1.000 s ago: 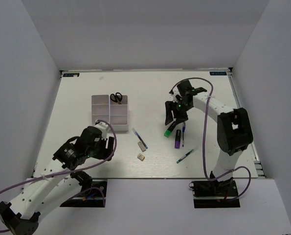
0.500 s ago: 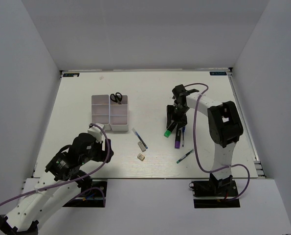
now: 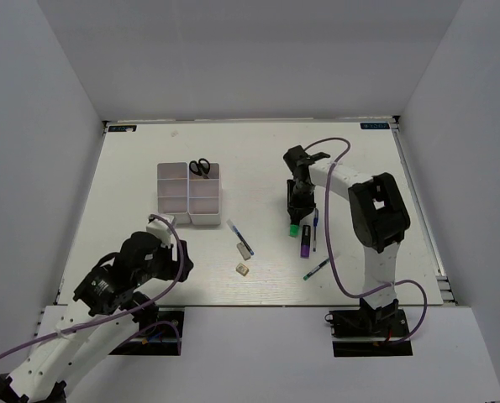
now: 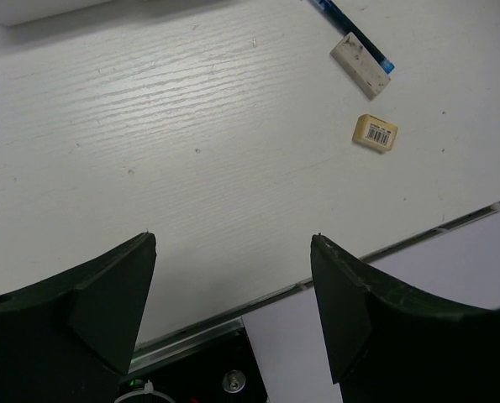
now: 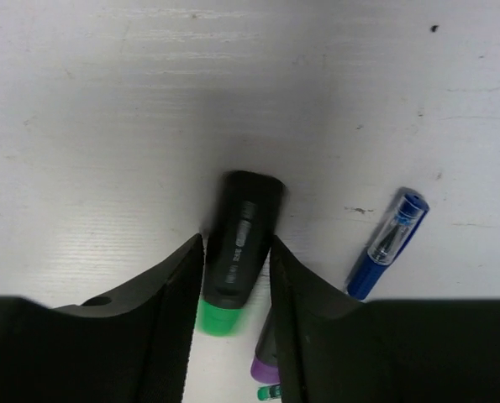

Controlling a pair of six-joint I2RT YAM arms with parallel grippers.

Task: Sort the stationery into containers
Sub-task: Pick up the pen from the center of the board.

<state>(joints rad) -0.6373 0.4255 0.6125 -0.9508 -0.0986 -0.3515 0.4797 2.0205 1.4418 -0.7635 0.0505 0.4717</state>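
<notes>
My right gripper (image 3: 297,208) is down on the table, its fingers (image 5: 172,294) pressed on both sides of the black cap of the green highlighter (image 5: 239,243), which lies on the table (image 3: 293,227). The purple highlighter (image 3: 305,244), a blue pen (image 3: 315,225) and a green pen (image 3: 317,269) lie just beside it. My left gripper (image 4: 233,239) is open and empty above the table's front edge. Two beige erasers (image 3: 244,248) (image 3: 243,269) and another blue pen (image 3: 234,228) lie mid-table. The white organiser tray (image 3: 174,195) holds the black-handled scissors (image 3: 199,167).
The table's front edge (image 4: 384,245) runs under my left gripper. White walls close in the table on the left, back and right. The erasers also show in the left wrist view (image 4: 361,65) (image 4: 376,133).
My right gripper has dropped onto the green highlighter and narrowed from wide open to gripping its cap. My left arm has barely moved.
</notes>
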